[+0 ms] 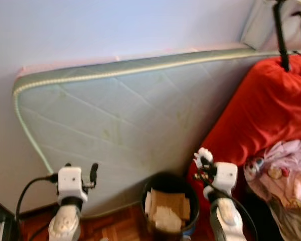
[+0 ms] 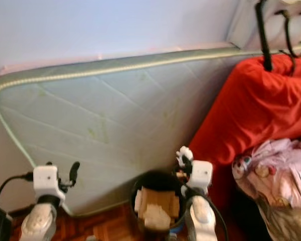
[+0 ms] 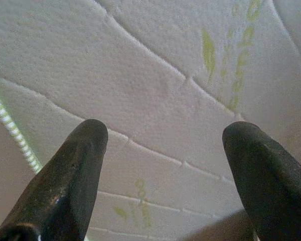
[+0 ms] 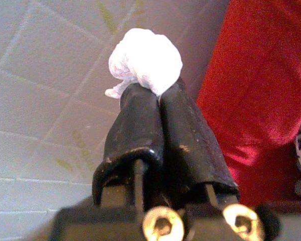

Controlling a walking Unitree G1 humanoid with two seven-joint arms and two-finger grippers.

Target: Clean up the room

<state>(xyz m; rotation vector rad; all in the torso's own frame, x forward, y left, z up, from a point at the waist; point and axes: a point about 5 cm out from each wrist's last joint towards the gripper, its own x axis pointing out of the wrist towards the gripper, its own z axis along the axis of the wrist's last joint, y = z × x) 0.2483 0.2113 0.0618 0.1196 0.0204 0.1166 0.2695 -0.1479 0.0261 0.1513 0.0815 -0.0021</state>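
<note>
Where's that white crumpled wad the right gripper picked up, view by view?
Left eye view: white wad at the right gripper tips, above the black bin.
Right eye view: same wad, beside the bin's right rim.
Left wrist view: not in it.
Right wrist view: pinched at the fingertips.
Shared landmark: the quilted mattress.

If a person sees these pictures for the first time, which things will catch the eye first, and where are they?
First the big pale quilted mattress leaning on edge against the wall, with the bright red cover beside it on the robot's right. Next, the right gripper pinching a crumpled white tissue, raised near the dark bin of cardboard pieces on the floor in front of the mattress. The left gripper is open, facing the mattress.
</note>
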